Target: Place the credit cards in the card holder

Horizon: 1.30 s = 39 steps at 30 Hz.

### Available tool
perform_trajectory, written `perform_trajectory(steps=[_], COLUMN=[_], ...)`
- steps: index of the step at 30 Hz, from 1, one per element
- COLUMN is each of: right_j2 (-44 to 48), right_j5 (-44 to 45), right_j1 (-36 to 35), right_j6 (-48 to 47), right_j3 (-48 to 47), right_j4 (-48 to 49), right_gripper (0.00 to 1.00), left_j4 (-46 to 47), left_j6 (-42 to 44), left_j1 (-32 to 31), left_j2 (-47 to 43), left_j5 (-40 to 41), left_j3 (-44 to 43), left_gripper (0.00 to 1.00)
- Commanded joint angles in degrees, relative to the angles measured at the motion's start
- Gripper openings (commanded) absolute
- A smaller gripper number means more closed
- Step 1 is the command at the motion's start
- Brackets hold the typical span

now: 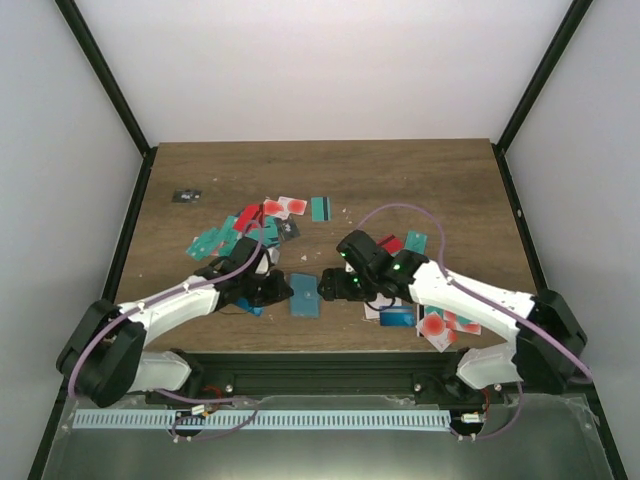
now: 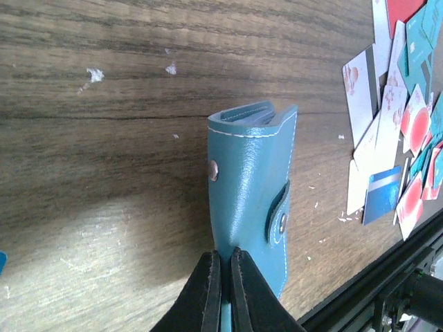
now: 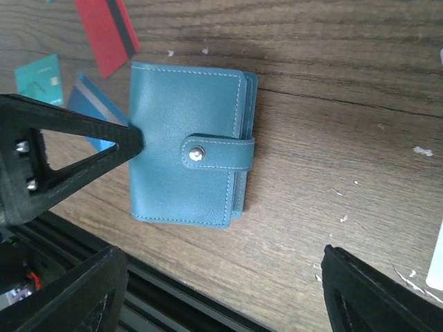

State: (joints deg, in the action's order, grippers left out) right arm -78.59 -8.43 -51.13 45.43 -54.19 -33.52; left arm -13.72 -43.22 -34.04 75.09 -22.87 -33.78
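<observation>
The teal-blue card holder (image 1: 304,293) is held above the table between the two arms, folded, with its strap snapped over the front (image 3: 187,159). My left gripper (image 2: 226,261) is shut on the near edge of the card holder (image 2: 252,187), and a strip of teal shows between its fingers. My right gripper (image 3: 225,257) stands open just beside the holder's strap side, with nothing between its fingers. Credit cards lie scattered in a heap at the back left (image 1: 250,225) and in a smaller group (image 1: 440,325) under the right arm. A red card (image 3: 107,28), a teal card (image 3: 38,79) and a blue card (image 3: 93,111) lie near the holder.
A small dark object (image 1: 187,196) sits alone at the back left of the wooden table (image 1: 420,180). The black rail (image 1: 330,365) of the front edge runs just below the holder. White and red cards (image 2: 387,131) fan out to the holder's right in the left wrist view.
</observation>
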Motion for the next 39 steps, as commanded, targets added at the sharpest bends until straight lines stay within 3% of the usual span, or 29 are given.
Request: perform_trajectory(steps=[1,6,15,27,33,39], right_j2=[5.9,12.3,13.6,12.6,9.2,8.2], right_j5=[2.2,1.7,-5.2,-10.6,-8.8,0.2], right_j1=[-0.1,-0.1,-0.1,-0.5,-0.5,-0.4], right_j6=[-0.5,-0.3,-0.6,1.0,-1.2,-1.6], right_j3=[2.0,4.1,1.7,-0.3,-4.6,-6.2], right_j4=[-1.8,-3.3,-11.5,-7.0,-7.4,-10.6], right_gripper=[0.80,0.82,0.82,0.82,0.82,0.79], left_j4=[-3.6,-7.2,-13.9,-21.9,-22.1,-20.6], left_j6=[0.6,0.1,-5.4,-10.5,-11.2,-13.0], left_j1=[-0.1,-0.6,-5.8,-14.6,-17.4,-18.3], left_j2=[-2.7,-5.0,-8.8,-9.8,-8.2,-7.6], left_j5=[-1.4,-0.8,5.7,13.9,14.7,14.2], left_j3=[-2.0,-3.9,-9.2,-18.1,-21.5,-22.3], left_gripper=[0.04,0.04,0.04,0.04,0.04,0.04])
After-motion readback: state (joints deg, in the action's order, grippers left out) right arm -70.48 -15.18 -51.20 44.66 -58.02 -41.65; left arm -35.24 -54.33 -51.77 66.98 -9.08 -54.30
